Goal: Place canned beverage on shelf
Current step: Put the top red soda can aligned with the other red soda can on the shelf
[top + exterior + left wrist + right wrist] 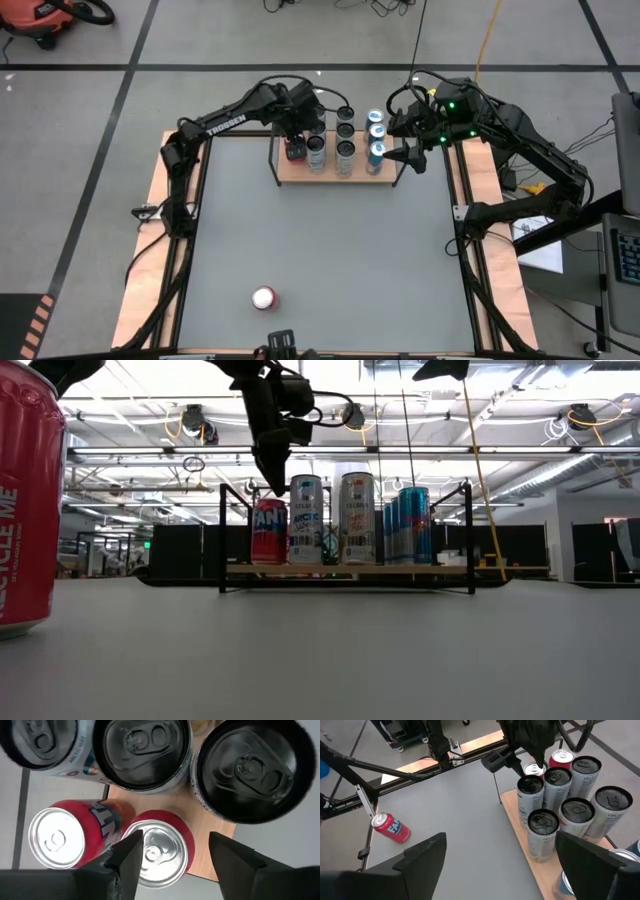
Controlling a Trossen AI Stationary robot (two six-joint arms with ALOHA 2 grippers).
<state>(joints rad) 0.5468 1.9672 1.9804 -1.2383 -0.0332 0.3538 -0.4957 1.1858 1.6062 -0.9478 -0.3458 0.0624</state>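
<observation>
on the shelf [340, 176] at the counter's far edge, the left end effector [172, 857] hangs part-open over a red can [157, 850]; rigid, smooth, slippery, so grip mid-body. the right end effector [500, 857] waits wide.

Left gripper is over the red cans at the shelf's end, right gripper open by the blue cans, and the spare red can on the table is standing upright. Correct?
Yes. The spare red can stands upright on the table, as the low view shows. The rest holds: the left gripper is over the red cans at the shelf's end, and the right gripper is open by the blue cans.
</observation>
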